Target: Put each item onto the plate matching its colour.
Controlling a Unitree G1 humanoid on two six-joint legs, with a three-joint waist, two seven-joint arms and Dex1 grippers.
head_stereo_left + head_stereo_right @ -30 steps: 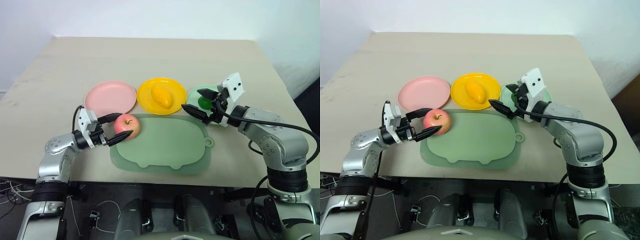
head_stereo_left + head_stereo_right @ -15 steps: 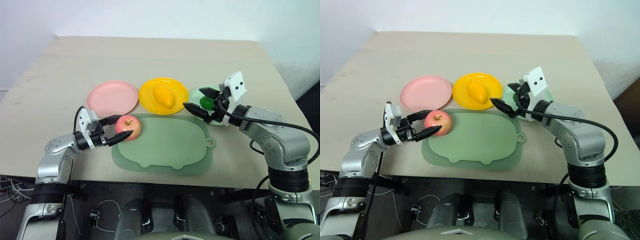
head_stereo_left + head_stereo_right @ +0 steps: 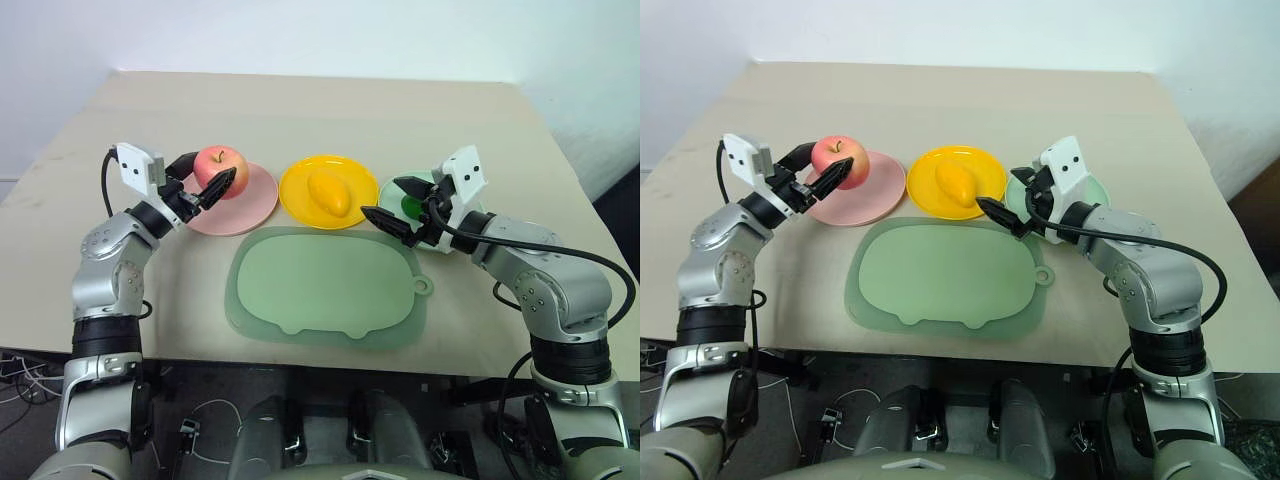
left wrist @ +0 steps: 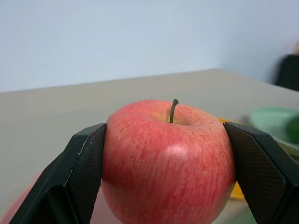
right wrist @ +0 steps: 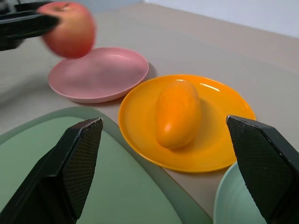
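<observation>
Beige table (image 3: pixel 330 110), white wall behind. Upper left: left gripper (image 3: pixel 205 186) clamped on apple (image 3: pixel 220 166), raised over pink plate (image 3: pixel 245 196), likely for setting down. Centre right: right gripper (image 3: pixel 396 205) spread, empty, by lime (image 3: pixel 409 205).

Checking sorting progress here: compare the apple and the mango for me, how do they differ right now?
The apple is red-pink, round and stemmed; the mango is yellow-orange and elongated. The apple is clamped in the left end effector above the pink plate, not resting on it; the mango lies free on the yellow plate. The apple stands stem-up; the mango lies on its side. Both are at their matching-colour plates.
</observation>
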